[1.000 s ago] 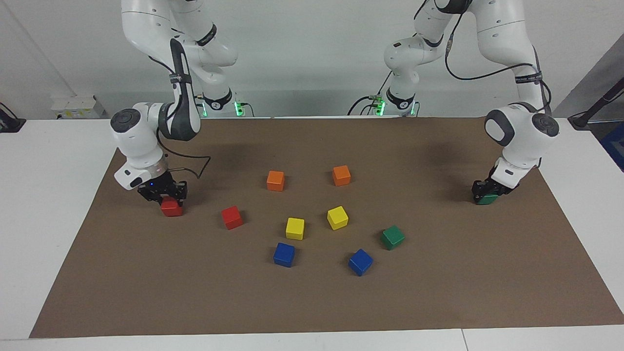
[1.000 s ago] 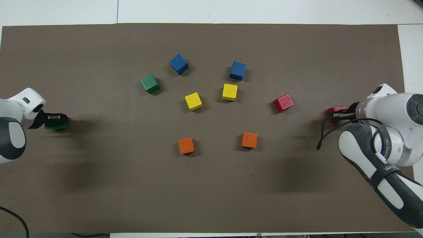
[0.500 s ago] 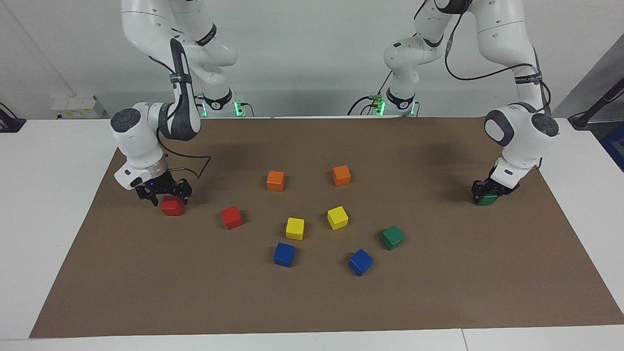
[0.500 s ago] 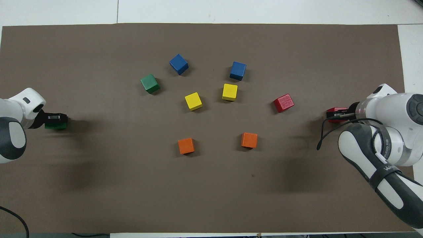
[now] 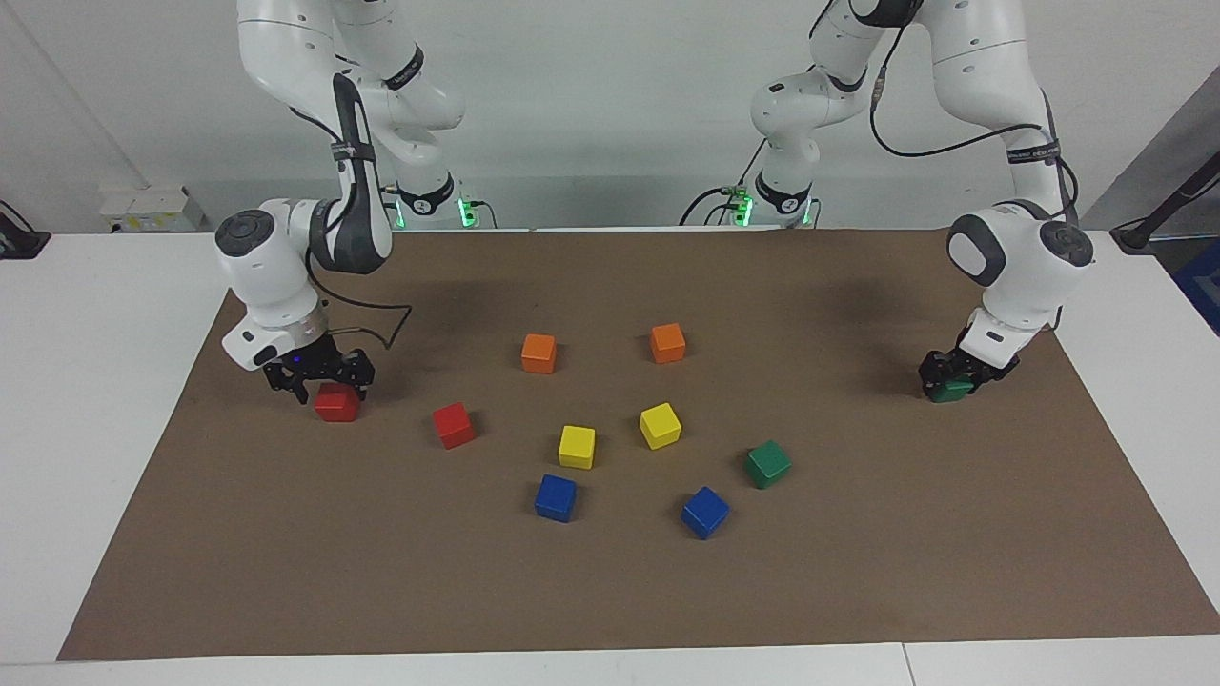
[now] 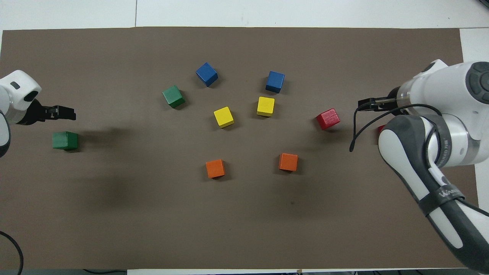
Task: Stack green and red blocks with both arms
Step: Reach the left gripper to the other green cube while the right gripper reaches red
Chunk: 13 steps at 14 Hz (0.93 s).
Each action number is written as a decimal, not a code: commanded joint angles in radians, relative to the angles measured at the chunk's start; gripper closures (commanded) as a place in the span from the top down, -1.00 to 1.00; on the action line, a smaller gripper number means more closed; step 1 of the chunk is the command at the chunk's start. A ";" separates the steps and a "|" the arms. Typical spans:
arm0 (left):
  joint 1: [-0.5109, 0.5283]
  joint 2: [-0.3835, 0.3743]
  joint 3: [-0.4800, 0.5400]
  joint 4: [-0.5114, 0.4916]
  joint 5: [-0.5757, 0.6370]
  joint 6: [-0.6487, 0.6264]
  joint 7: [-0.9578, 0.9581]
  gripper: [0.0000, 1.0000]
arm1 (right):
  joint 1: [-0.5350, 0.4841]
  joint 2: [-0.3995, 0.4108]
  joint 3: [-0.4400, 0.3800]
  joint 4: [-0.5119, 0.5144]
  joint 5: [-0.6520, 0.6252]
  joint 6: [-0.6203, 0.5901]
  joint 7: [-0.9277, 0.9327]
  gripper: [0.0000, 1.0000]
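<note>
One red block [image 5: 335,403] lies on the mat at the right arm's end. In the overhead view only a sliver of this red block [image 6: 381,128] shows under the arm. My right gripper [image 5: 319,377] hangs open just above it, not holding it, and also shows in the overhead view [image 6: 363,103]. A second red block [image 5: 454,424] [image 6: 327,118] lies toward the middle. One green block [image 5: 951,391] [image 6: 65,140] lies free at the left arm's end, with my left gripper [image 5: 956,370] [image 6: 68,113] open just above it. The second green block [image 5: 767,464] [image 6: 173,96] lies toward the middle.
Two orange cubes [image 6: 215,168] [image 6: 288,162], two yellow cubes [image 6: 223,117] [image 6: 265,106] and two blue cubes [image 6: 206,74] [image 6: 275,81] lie on the middle of the brown mat [image 6: 244,221]. White table surrounds the mat.
Both grippers have opened and let go of their blocks, then risen off them. The red and green blocks now rest on the mat.
</note>
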 commanded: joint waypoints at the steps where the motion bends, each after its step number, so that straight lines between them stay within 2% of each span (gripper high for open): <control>1: -0.137 0.061 0.011 0.121 -0.004 -0.065 -0.263 1.00 | 0.080 0.047 -0.002 0.048 -0.010 -0.005 0.084 1.00; 3: -0.232 0.071 0.011 0.129 -0.004 -0.052 -0.471 1.00 | 0.125 0.078 -0.002 0.052 -0.010 0.022 0.121 1.00; 4: -0.280 0.094 0.012 0.165 -0.001 -0.059 -0.582 1.00 | 0.137 0.085 -0.002 0.052 -0.011 0.034 0.135 1.00; 7: -0.386 0.231 0.014 0.304 0.031 -0.060 -0.857 1.00 | 0.166 0.108 0.000 0.016 -0.011 0.096 0.135 1.00; 10: -0.426 0.303 0.014 0.351 0.049 -0.043 -0.991 1.00 | 0.160 0.111 -0.002 -0.035 -0.011 0.158 0.135 1.00; 13: -0.433 0.322 0.012 0.348 0.053 -0.010 -1.070 1.00 | 0.147 0.113 -0.002 -0.108 -0.011 0.264 0.117 1.00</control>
